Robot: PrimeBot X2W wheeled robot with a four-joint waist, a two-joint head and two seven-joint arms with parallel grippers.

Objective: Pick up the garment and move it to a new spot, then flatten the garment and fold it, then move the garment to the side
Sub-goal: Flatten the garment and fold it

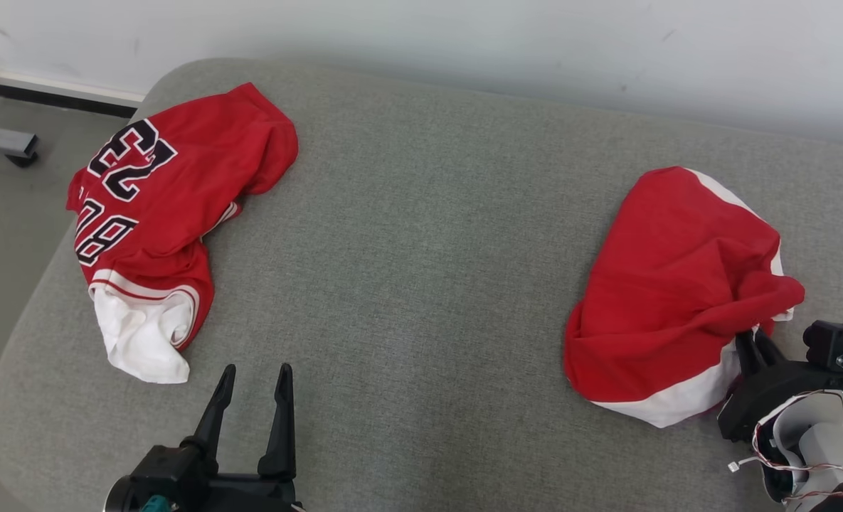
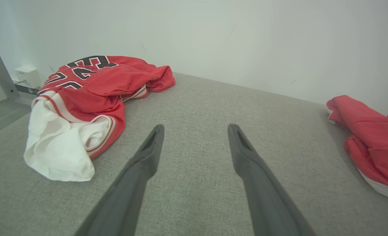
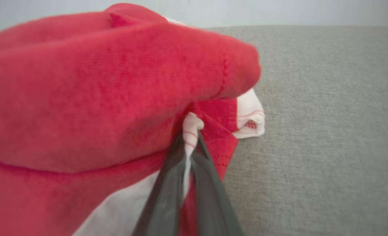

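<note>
Garment, red-white heap, right end of grey cushion. Head: my right gripper nipped on its near edge for lift; left gripper spread, idle. Left wrist: numbered jersey well apart, no obstacle. Right wrist: fingers pressed together on white hem fold; bulk may drag.

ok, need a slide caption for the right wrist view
Close-up: right hand shut on a white-trimmed fold of the crumpled red garment lying on the grey cushion.
</note>
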